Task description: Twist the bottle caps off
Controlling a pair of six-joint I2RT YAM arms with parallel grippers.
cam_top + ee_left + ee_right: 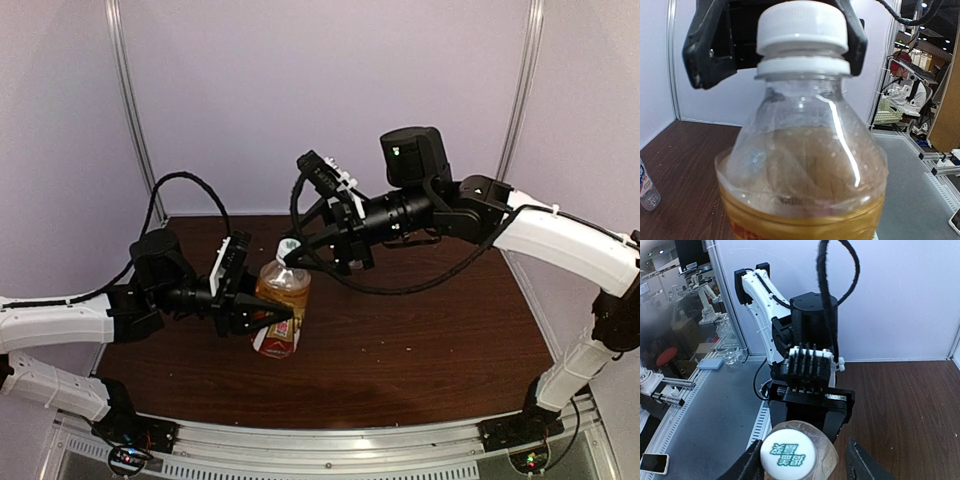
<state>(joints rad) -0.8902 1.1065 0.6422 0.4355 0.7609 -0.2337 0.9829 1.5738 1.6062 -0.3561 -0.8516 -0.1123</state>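
The amber bottle [283,300] is being clamped around its body by the left gripper [262,318], over the left part of the brown table [420,340]. Its white cap [802,27] is sitting on the neck and is being straddled by the right gripper [804,460], whose jaws are being held apart, one side clearly off the cap. If a twist is being attempted this loosely, the cap risks being slipped over, or the bottle being spun in the left grip.

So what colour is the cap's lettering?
Green, on the round white plastic cap; right wrist view.
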